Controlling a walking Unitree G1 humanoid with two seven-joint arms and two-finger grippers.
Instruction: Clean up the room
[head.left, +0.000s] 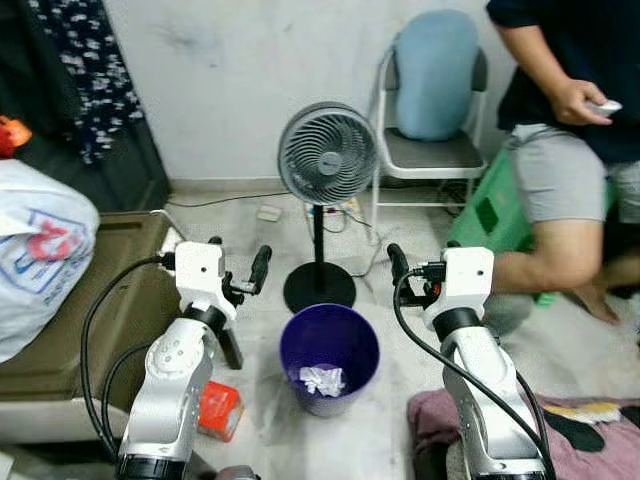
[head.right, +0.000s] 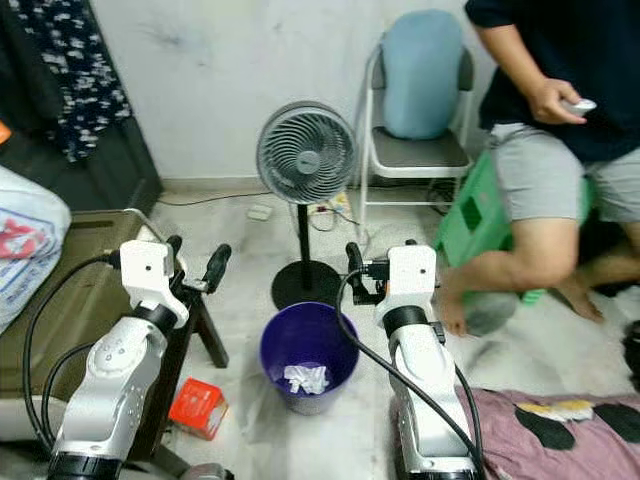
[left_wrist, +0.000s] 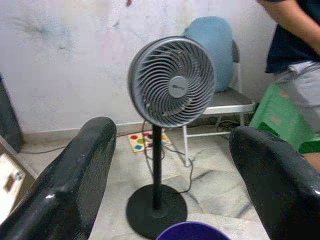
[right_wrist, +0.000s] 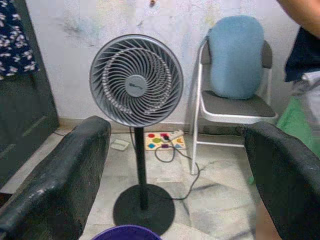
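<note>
A purple waste bin (head.left: 329, 350) stands on the floor straight ahead, with crumpled white paper (head.left: 322, 379) at its bottom. A small red box (head.left: 219, 410) lies on the floor beside my left arm. My left gripper (head.left: 238, 258) is held up open to the left of the bin and above it, with nothing between its fingers (left_wrist: 65, 185). My right gripper (head.left: 422, 260) is raised to the right of the bin, also open and empty, its fingers (right_wrist: 60, 180) wide apart. Both wrist views look past the bin's rim (left_wrist: 192, 231) toward the fan.
A grey pedestal fan (head.left: 326, 155) stands just behind the bin, its cord trailing to a power strip (right_wrist: 162, 141). A folding chair (head.left: 430, 150) with a blue cushion is at the wall. A person (head.left: 570, 150) sits at right by a green stool (head.left: 495, 210). White bag (head.left: 35, 250) at left; blanket (head.left: 580, 430) at lower right.
</note>
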